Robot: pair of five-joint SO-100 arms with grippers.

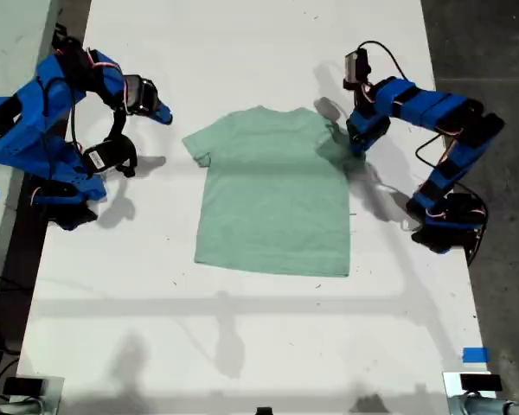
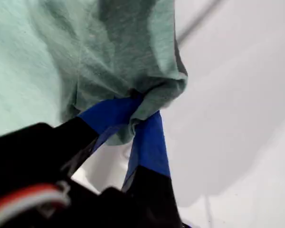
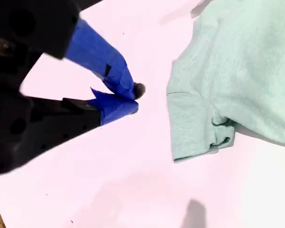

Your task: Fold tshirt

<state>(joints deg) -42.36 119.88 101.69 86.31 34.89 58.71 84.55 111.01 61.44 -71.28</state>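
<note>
**Sleeve pinched, first fold about to start**

Tabletop (image 1: 242, 346): white, carries everything. No containers anywhere on it, so nothing to log on contents.

Tshirt (image 1: 272, 194): pale mint, lying flat near the middle of the tabletop, collar toward the far edge, hem toward the near edge as the exterior view has it. Body mostly smooth. The sleeve on the exterior view's right is bunched and lifted a little; the opposite sleeve (image 3: 192, 126) lies flat, cuff slightly curled.

My first gripper (image 2: 137, 116): jaws closed down on the bunched sleeve cloth, fabric gathered between the blue fingers (image 2: 149, 142). In the exterior view this is the arm at the right-hand edge of the tabletop.

My second gripper (image 3: 126, 97): jaws nearly together, tips almost touching, holding nothing. It hangs over bare tabletop, near the flat sleeve but apart from it.

Judgement on the step: the grip looks shallow and only on the sleeve. Lift just enough to clear the tabletop, carry the sleeve inward across the chest, keep the travel level so the body does not drag. Risk: cloth slipping out, or the whole shirt sliding toward the exterior view's left.
</note>
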